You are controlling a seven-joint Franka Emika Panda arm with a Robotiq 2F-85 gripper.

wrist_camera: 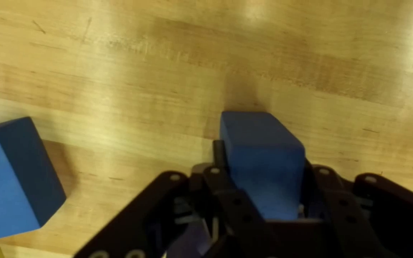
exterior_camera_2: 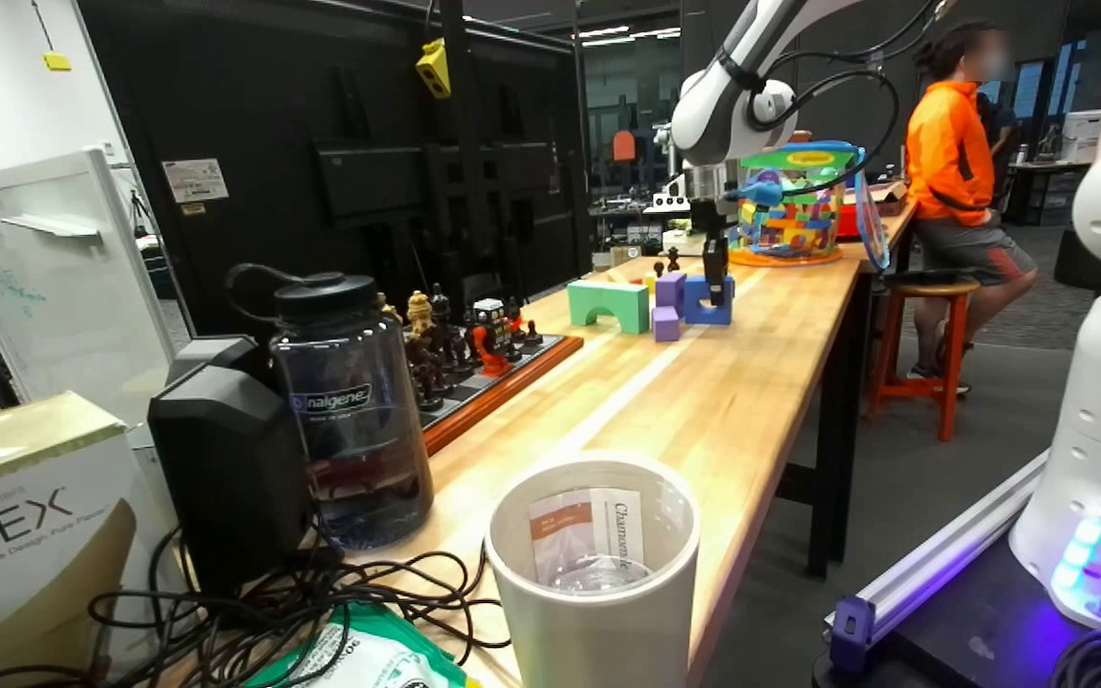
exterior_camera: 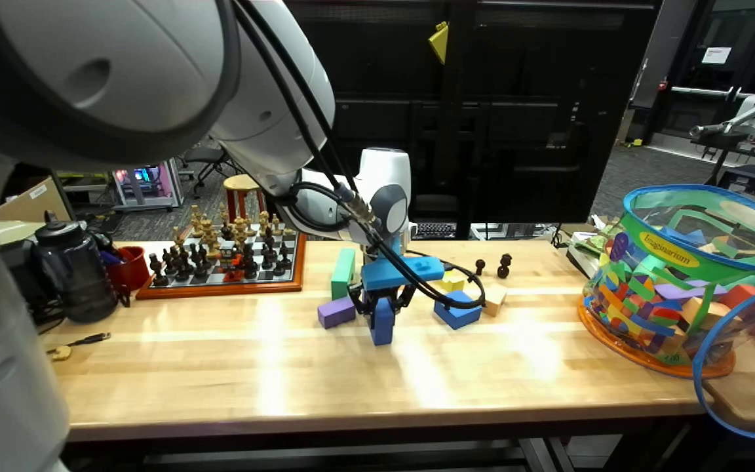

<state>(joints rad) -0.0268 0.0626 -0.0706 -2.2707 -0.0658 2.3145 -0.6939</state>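
Observation:
My gripper (wrist_camera: 264, 159) is shut on a blue block (wrist_camera: 260, 130), one finger on each side of it. In an exterior view the held blue block (exterior_camera: 383, 329) shows a tall narrow face and appears to stand on the table; whether it touches cannot be told. Close by lies a purple block (exterior_camera: 337, 313), with a long green block (exterior_camera: 343, 274) behind it. On the opposite side sits a second blue block (exterior_camera: 457, 316), also visible in the wrist view (wrist_camera: 2, 193), near a yellow block (exterior_camera: 453, 282) and a plain wooden block (exterior_camera: 494, 300). From another angle, the green block (exterior_camera_2: 622, 291) is an arch.
A chessboard (exterior_camera: 300, 262) full of pieces stands at the table's back, and two dark chess pieces (exterior_camera: 504, 265) stand apart from it. A clear bin of blocks (exterior_camera: 666, 259) sits near one end. A dark bottle (exterior_camera_2: 350, 411) and white cup (exterior_camera_2: 598, 631) stand near the other.

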